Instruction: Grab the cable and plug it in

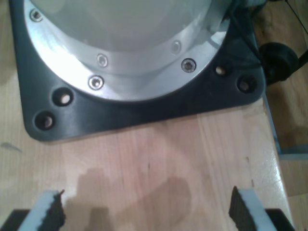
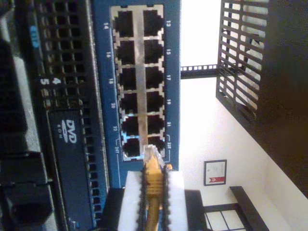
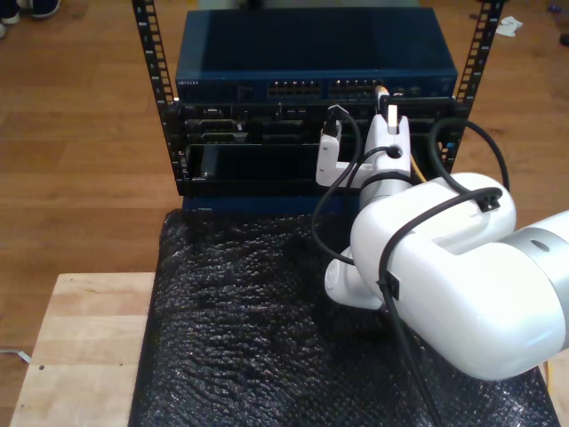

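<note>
At the switch (image 2: 137, 82), my second gripper (image 2: 153, 192) pinches the cable (image 2: 153, 180); my first gripper (image 1: 147, 209) gapes.

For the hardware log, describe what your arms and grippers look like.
My second arm has a glossy white shell with a silver-grey joint band and thick black cables looped along it. My second gripper has white fingers with black ridged pads. My first gripper looks the same.
</note>
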You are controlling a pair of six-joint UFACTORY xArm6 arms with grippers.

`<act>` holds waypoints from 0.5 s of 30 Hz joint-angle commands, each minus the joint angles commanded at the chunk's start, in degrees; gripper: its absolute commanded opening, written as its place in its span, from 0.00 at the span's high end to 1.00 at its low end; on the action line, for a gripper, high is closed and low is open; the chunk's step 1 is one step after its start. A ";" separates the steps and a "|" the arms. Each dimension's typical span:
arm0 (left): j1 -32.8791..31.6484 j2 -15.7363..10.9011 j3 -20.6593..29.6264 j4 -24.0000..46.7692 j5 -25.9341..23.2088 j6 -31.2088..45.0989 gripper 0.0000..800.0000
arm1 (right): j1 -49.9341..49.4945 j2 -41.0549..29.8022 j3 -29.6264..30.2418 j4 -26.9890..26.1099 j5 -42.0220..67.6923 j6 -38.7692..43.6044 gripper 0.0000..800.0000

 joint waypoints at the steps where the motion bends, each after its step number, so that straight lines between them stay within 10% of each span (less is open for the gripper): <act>1: 0.00 0.00 0.00 0.00 0.00 0.00 0.00 | 0.00 0.00 0.00 0.00 0.00 0.00 1.00; 15: 0.00 0.00 0.00 0.00 0.00 0.00 0.00 | 0.09 0.18 -1.05 0.00 0.09 0.00 1.00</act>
